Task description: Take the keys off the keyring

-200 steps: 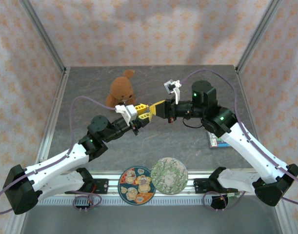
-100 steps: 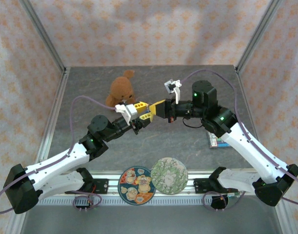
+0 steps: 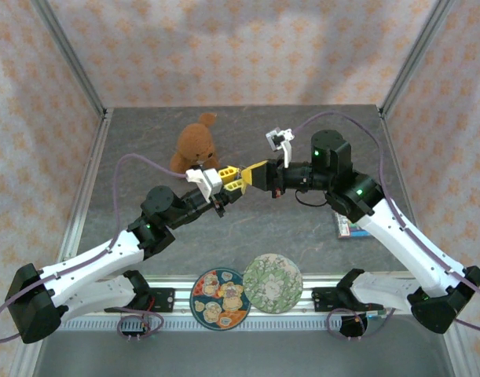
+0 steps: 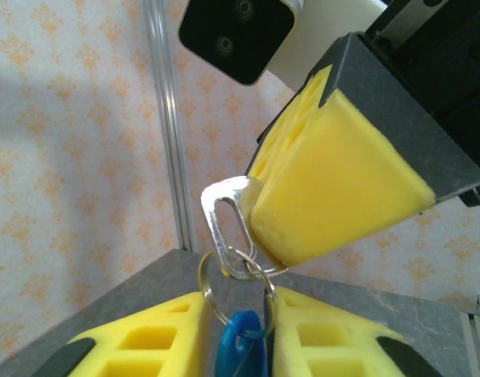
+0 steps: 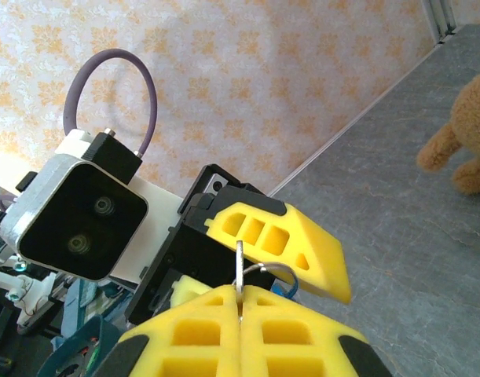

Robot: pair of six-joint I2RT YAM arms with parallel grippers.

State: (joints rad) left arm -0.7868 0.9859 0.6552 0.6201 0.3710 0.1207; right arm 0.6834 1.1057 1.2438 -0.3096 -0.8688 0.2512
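Both grippers meet in mid-air above the table's middle. My left gripper [image 3: 230, 182] [image 4: 238, 305] is closing on the silver keyring [image 4: 202, 275], with a blue tag [image 4: 240, 342] hanging from the ring between its yellow fingers. A silver key [image 4: 226, 228] [image 5: 239, 263] is threaded on the ring. My right gripper [image 3: 251, 174] [image 5: 240, 292] is shut on that key, its pads pressed flat together around the blade. In the right wrist view the keyring [image 5: 275, 269] arcs out beside the key, and a bit of the blue tag [image 5: 292, 284] shows behind it.
A brown teddy bear [image 3: 196, 141] [image 5: 463, 145] sits on the grey table behind the left gripper. Two round patterned coasters [image 3: 218, 297] [image 3: 272, 283] lie at the near edge. A small card [image 3: 346, 228] lies under the right arm. Metal frame posts [image 3: 71, 59] stand at the corners.
Both grippers have stayed in place. The right grip is unchanged, and the key stays on the ring.
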